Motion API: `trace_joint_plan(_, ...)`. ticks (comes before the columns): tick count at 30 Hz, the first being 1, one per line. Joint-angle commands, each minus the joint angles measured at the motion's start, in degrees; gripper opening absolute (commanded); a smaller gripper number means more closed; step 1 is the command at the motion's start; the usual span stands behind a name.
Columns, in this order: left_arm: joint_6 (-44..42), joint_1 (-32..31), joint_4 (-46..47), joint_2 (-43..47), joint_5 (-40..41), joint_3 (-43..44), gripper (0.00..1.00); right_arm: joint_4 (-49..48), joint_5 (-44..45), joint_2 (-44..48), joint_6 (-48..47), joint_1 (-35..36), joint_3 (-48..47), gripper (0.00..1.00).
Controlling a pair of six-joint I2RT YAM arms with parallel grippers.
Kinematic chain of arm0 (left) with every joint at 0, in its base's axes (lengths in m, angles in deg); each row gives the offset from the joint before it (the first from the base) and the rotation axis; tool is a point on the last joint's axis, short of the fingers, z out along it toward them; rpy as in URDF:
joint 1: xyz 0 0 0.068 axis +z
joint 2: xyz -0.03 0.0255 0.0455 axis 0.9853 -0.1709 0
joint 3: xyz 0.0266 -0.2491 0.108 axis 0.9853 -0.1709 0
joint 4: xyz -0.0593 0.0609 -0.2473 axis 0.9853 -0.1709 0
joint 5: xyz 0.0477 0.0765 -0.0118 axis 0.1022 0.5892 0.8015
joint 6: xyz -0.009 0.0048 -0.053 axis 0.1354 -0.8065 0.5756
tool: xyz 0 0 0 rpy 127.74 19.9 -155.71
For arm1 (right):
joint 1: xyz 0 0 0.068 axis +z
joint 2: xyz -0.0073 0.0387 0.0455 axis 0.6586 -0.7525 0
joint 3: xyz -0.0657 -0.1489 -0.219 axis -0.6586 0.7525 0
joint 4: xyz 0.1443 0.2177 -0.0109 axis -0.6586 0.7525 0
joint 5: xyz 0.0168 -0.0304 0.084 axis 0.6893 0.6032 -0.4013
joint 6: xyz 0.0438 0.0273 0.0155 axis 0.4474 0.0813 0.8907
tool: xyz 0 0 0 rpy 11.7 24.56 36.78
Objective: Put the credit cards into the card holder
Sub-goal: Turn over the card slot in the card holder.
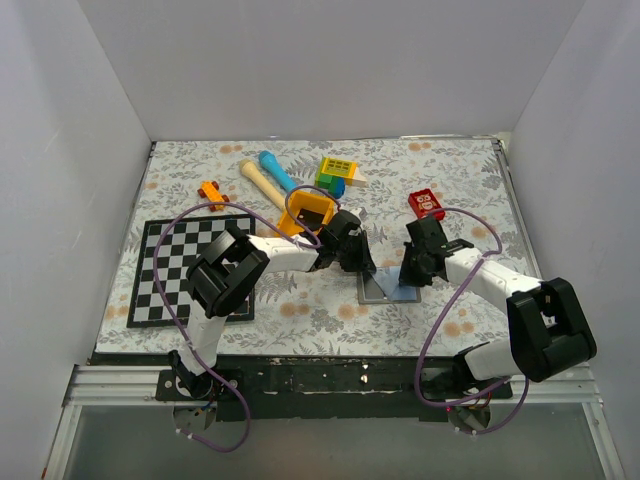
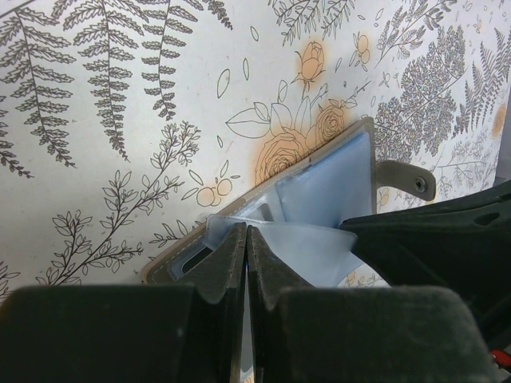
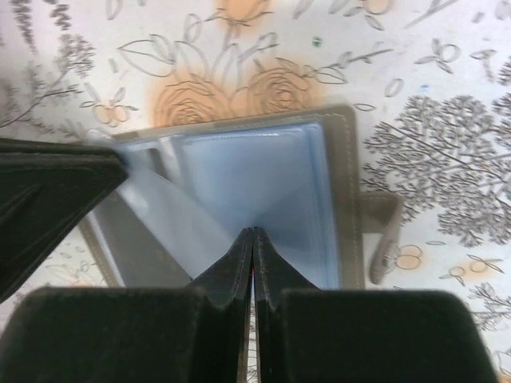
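Card holder (image 1: 388,290) — grey wallet, lies open and flat on floral tablecloth (image 1: 440,165), pale bluish clear pockets (image 3: 247,171) facing up, one sleeve (image 2: 307,243) raised at slant. Snap tab (image 2: 406,179) with stud sticks out sideways. Black card (image 1: 313,212) — seemingly flat in orange tray (image 1: 290,225), well apart.

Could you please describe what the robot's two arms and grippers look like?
The left arm and right arm each pair white tubular links with blocky black joint housings, and a thin purple cable loops alongside each. The left gripper and right gripper are matte black, each with two fingers tapering to wedge-shaped tips.
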Motion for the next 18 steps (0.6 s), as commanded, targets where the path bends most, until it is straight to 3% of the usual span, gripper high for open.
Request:
trace_joint_plan(1, -0.54, -0.22, -2.16, 1.74, 0.01, -0.38, 0.0, -5.35, -8.23, 0.89, -2.53, 0.05, 0.1, 0.06)
trace_joint_plan(10, -0.45, -0.22, -2.42, 3.14, 0.27, -0.56, 0.0, -8.87, -14.65, 1.24, -3.49, 0.05, 0.89, 0.06)
trace_joint_plan(18, -0.89, 1.18, -3.74, 9.81, 3.17, -2.66, 0.0, -11.07, -18.53, 0.63, -3.58, 0.05, 1.86, 0.06)
